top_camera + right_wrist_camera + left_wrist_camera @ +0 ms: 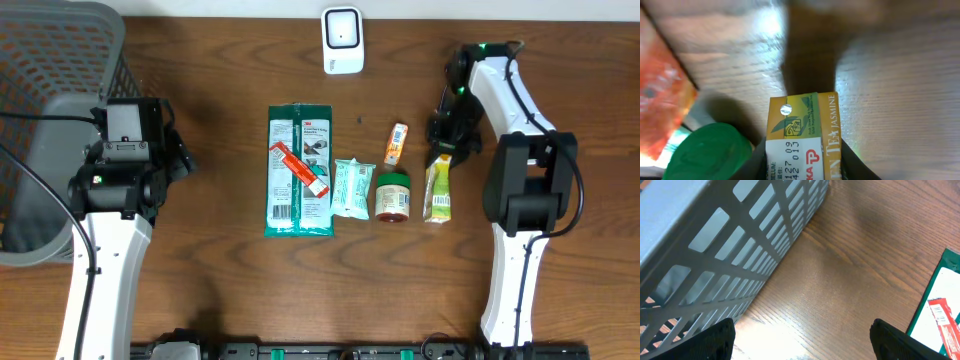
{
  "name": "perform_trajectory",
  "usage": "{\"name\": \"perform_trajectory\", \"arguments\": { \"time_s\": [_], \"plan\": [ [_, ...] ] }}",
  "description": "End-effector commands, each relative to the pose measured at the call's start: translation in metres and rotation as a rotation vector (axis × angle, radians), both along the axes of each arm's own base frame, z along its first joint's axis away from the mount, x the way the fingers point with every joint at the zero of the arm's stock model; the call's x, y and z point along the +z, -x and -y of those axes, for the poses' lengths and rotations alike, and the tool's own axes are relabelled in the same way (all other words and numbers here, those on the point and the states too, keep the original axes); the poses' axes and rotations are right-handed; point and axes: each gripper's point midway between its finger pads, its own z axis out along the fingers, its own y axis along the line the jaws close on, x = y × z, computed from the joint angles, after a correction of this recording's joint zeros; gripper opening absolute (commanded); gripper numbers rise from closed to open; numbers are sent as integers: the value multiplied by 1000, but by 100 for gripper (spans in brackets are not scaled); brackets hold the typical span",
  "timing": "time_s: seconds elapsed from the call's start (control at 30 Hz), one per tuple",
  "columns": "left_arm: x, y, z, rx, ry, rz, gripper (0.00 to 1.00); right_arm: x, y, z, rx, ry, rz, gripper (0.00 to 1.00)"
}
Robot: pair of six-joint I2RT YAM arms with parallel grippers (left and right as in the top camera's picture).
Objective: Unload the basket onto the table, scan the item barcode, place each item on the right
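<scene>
While the jasmine tea carton (438, 192) stands on the tabletop (230, 290), well apart from the scanner (342, 40), it is clasped by the right pincer (441, 152); the left pincer (800, 340) is held wide, empty. Lifting and scanning are left.

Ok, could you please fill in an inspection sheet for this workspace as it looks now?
Surface: wooden table, no spills seen.
Job's things: white scanner at the far side; tea carton standing upright.
Clutter: green-lidded jar, orange packet, pale pouch, large green pack with a red bar on it.
End effectors: left end effector open, empty, near the grey basket; right end effector straddles the carton's end, closed on it.
Cables: black cable by the left arm.
Surroundings: grey basket at the left; otherwise nothing seen.
</scene>
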Motion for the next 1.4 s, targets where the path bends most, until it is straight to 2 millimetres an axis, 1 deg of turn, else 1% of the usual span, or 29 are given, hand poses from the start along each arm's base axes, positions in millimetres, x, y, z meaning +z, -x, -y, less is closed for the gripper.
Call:
{"name": "perform_trajectory", "arguments": {
  "time_s": [0.0,0.13,0.27,0.37,0.47,0.63,0.77,1.07,1.17,1.37],
  "plan": [
    [5,0,-4,5,-16,8,87,33,-17,2,2,-19,115,25],
    [5,0,-4,5,-16,7,87,57,-31,6,4,1,231,25],
    [5,0,-4,5,-16,8,87,81,-45,15,-2,59,350,25],
    [5,0,-4,5,-16,7,87,97,-52,24,-19,114,415,25],
    [5,0,-4,5,-16,8,87,107,-54,26,-12,148,453,25],
    [5,0,-4,5,-16,8,87,110,-55,34,-32,230,467,24],
    [5,0,-4,5,-16,8,87,112,-73,34,-47,243,539,22],
    [5,0,-4,5,-16,8,87,117,-107,22,-84,225,680,22],
    [5,0,-4,5,-16,8,87,120,-118,18,-84,224,730,18],
    [5,0,-4,5,-16,8,87,128,-136,18,-82,276,817,17]
  ]
}}
